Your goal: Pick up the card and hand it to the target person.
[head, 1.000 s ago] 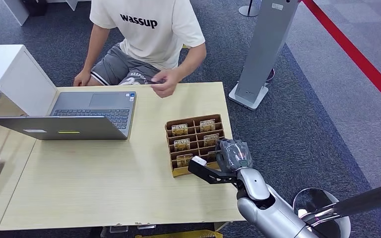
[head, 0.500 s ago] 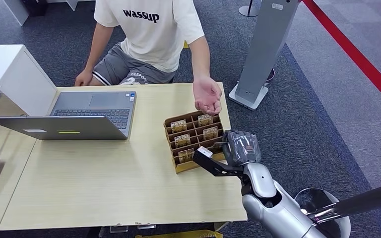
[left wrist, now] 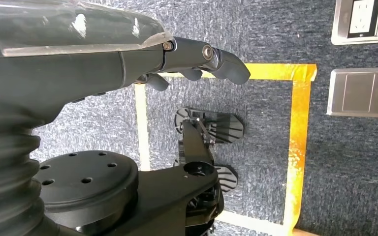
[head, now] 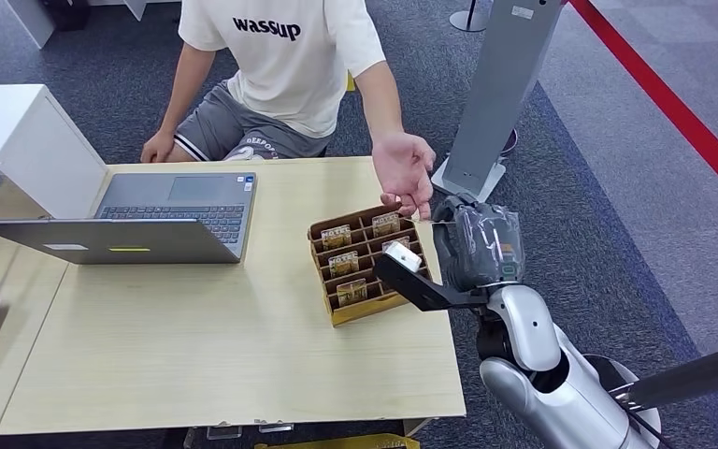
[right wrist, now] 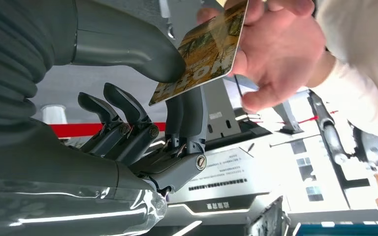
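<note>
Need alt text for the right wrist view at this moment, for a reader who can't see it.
The robot's right hand pinches a gold printed card between its thick grey thumb and darker fingers, holding it up against a person's open hand, which touches the card's far end. Behind them stand a grey kiosk stand and a red barrier belt, seen at a turned angle.

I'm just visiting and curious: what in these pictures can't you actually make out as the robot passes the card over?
- Card: head view hides it behind the right hand; right wrist view cuts its far corner at the edge.
- Whether the person's hand grips the card or just touches it: fingers lie behind it.
- Finer print on cards in the cardboard rack: too small.
- Left hand: fingers partly hidden, curl unclear.
</note>
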`<action>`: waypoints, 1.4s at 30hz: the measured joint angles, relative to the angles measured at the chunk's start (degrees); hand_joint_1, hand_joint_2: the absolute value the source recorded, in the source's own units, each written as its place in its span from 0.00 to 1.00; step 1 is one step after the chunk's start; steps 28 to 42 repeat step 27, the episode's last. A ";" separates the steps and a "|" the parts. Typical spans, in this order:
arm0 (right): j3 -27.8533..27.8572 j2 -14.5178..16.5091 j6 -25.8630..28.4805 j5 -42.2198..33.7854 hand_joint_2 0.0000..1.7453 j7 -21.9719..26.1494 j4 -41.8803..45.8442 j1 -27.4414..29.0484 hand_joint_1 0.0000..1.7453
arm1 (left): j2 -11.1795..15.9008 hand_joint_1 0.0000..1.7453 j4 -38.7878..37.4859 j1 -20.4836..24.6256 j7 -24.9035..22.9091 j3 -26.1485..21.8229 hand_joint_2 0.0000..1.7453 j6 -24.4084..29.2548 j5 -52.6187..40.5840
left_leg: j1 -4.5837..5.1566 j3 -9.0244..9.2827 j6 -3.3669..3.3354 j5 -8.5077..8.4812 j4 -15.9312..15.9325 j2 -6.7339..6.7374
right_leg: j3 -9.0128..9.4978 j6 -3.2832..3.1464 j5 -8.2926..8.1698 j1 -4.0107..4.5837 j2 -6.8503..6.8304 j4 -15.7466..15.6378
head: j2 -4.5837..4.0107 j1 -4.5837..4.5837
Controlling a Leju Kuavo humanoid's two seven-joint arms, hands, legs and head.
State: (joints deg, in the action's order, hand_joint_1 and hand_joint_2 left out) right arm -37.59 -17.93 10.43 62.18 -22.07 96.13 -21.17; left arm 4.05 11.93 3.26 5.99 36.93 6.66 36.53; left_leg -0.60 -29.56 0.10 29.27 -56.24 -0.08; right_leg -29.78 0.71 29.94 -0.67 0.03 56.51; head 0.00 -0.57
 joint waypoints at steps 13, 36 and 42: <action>0.24 0.05 7.54 -0.01 1.00 4.27 2.38 1.03 0.40 | 0.00 0.00 0.00 0.07 0.23 0.50 0.00 -1.67 0.92 | 0.00 0.00 0.00 0.00 0.00 0.00 | 0.00 0.00 0.00 0.00 0.00 0.00 | 0.00 0.00; 1.50 0.27 10.03 -23.43 1.00 11.32 1.12 3.14 0.00 | 0.03 0.00 0.00 0.09 -0.33 1.35 0.00 -0.46 1.87 | 0.00 -0.01 0.00 0.00 0.00 -0.01 | 0.00 0.00 0.00 0.00 0.00 0.00 | 0.00 0.01; 1.50 0.27 10.03 -23.43 1.00 11.32 1.12 3.14 0.00 | 0.03 0.00 0.00 0.09 -0.33 1.35 0.00 -0.46 1.87 | 0.00 -0.01 0.00 0.00 0.00 -0.01 | 0.00 0.00 0.00 0.00 0.00 0.00 | 0.00 0.01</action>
